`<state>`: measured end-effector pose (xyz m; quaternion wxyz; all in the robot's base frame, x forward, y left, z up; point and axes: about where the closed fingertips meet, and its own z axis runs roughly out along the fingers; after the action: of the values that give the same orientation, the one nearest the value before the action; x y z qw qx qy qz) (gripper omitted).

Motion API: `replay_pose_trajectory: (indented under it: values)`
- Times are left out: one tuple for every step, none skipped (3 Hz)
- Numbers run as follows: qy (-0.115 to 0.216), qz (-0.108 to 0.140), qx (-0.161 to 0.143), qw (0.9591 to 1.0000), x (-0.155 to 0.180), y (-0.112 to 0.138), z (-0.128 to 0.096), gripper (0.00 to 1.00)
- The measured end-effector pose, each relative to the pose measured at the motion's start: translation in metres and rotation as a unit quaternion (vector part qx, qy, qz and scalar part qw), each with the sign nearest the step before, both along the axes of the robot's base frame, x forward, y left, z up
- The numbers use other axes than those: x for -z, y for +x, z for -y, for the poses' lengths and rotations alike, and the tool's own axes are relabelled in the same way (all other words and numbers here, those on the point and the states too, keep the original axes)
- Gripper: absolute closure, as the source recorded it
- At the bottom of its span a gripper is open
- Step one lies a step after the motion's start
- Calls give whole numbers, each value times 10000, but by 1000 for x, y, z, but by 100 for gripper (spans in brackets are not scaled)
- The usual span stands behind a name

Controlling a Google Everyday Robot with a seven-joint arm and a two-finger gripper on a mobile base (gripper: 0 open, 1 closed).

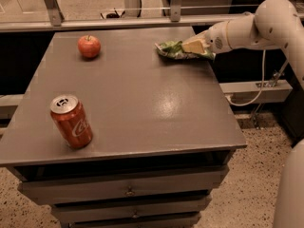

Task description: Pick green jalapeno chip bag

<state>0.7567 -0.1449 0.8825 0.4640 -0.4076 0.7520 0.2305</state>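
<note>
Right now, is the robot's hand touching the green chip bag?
Touching. The camera view shows the hand at the far right edge of the table resting on the green jalapeno chip bag, with no gap between them.

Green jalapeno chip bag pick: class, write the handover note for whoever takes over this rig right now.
Gripper: at the table's far right edge, resting against the green jalapeno chip bag; grasp not confirmed.
Bag: appears to lie on the tabletop at that edge.
Apple far left, soda can near left, both well apart from the gripper.
Done: arm has reached the bag.
Left: confirm grip, lift the bag clear.
</note>
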Motion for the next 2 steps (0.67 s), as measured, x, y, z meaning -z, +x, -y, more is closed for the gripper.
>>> replay_pose_trajectory:
  values:
    - [275,195,-144,9993,-22,-16,-9,100]
    - [497,540,-395,9965,-58,-42,-21,100]
